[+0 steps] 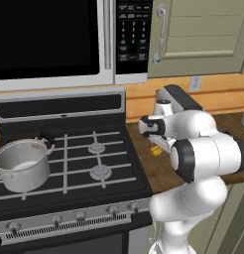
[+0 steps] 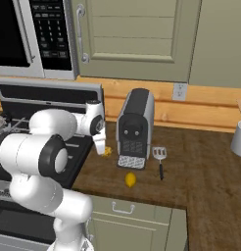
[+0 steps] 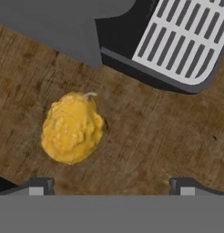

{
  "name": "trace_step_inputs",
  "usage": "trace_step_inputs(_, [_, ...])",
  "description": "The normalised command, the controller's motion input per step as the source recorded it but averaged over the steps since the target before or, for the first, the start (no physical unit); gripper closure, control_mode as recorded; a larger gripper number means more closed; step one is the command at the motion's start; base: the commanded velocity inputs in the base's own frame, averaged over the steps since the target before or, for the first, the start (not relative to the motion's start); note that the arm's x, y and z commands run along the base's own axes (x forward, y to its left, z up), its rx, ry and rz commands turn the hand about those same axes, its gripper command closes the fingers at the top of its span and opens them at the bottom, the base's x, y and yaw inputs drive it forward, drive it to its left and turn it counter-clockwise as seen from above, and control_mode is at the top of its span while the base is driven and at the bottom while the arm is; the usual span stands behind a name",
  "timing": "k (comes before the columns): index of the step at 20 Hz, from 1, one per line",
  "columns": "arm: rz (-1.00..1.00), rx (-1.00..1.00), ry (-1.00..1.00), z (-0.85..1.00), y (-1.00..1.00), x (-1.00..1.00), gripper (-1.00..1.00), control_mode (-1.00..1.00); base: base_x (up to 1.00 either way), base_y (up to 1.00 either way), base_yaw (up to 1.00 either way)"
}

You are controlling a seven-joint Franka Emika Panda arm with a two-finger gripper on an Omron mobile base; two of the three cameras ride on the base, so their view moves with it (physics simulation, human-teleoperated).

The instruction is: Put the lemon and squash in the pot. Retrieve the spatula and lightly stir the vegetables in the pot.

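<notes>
The bumpy yellow squash (image 3: 72, 133) lies on the wooden counter, just ahead of my open gripper (image 3: 111, 189) and a little toward its left fingertip (image 3: 38, 186). From the base the squash (image 2: 108, 152) shows right beside the lowered gripper (image 2: 99, 147), near the stove's edge. The smooth lemon (image 2: 131, 180) rests nearer the counter's front edge. The spatula (image 2: 159, 159) lies flat to the right of the coffee machine. The steel pot (image 1: 22, 163) stands on the stove's front left burner, far left of the gripper (image 1: 160, 144) and squash (image 1: 156, 151).
A coffee machine (image 2: 135, 128) stands just beyond the squash, and its drip tray (image 3: 182, 41) is close to the hand. A microwave (image 1: 54, 39) hangs over the stove (image 1: 94, 163). A grey utensil holder (image 2: 238, 138) sits at the far right.
</notes>
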Motion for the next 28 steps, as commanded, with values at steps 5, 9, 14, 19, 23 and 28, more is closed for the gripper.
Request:
trace_step_inputs(5, [0.00, 0.00, 0.00, -0.06, -0.06, 0.10, -1.00, -1.00, 0.00, 0.00, 0.00])
trace_step_inputs(9, [0.00, 0.01, 0.00, -0.12, -0.12, 0.09, -1.00, -1.00, 0.00, 0.00, 0.00])
trace_step_inputs(14, [0.00, 0.03, 0.00, -0.15, -0.06, 0.14, -1.00, -1.00, 0.00, 0.00, 0.00])
trace_step_inputs(19, [0.00, 0.03, 0.00, -0.17, -0.01, 0.17, -1.00, -1.00, 0.00, 0.00, 0.00])
trace_step_inputs(23, [0.00, 0.05, 0.00, -0.20, -0.01, 0.20, -1.00, -1.00, 0.00, 0.00, 0.00])
trace_step_inputs(28, [0.00, 0.04, 0.00, -0.23, -0.01, 0.15, -1.00, -1.00, 0.00, 0.00, 0.00])
